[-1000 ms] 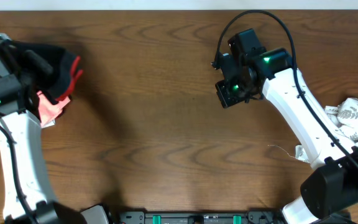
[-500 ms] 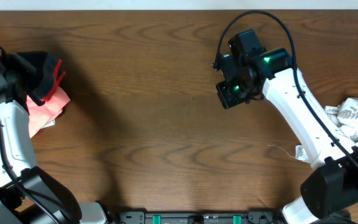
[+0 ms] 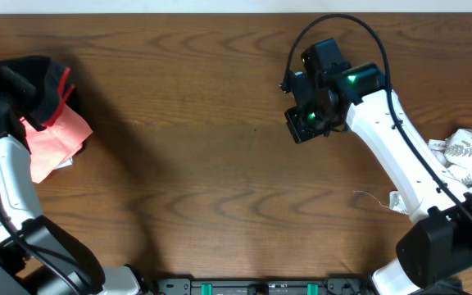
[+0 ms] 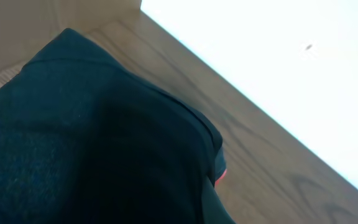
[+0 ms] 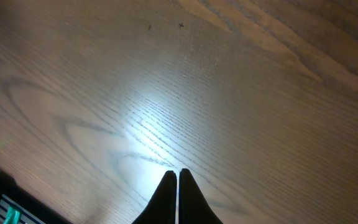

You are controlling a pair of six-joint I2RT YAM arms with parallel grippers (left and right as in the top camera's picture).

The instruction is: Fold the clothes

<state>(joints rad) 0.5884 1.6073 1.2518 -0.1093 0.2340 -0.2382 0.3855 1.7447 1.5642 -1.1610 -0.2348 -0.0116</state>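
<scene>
My left gripper (image 3: 11,82) is at the table's far left edge, buried in the bunched black leggings (image 3: 41,82), which it holds up off the table. A coral-red edge (image 3: 65,78) shows on them. In the left wrist view the leggings (image 4: 92,143) cover the lower left of the frame and hide my fingers. A coral-pink garment (image 3: 52,138) lies under and beside the bunch. White leaf-print fabric (image 3: 469,160) lies at the right edge. My right gripper (image 3: 301,124) hovers over bare wood at the upper middle right, shut and empty (image 5: 178,173).
The wooden table (image 3: 203,147) is bare between the two arms. Its far edge meets a white surface (image 4: 278,68). The right arm (image 3: 400,164) runs diagonally toward the leaf-print fabric. A black rail (image 3: 252,287) lines the front edge.
My left gripper has carried the black leggings further left, uncovering more of the coral-pink garment. The right arm has not moved.
</scene>
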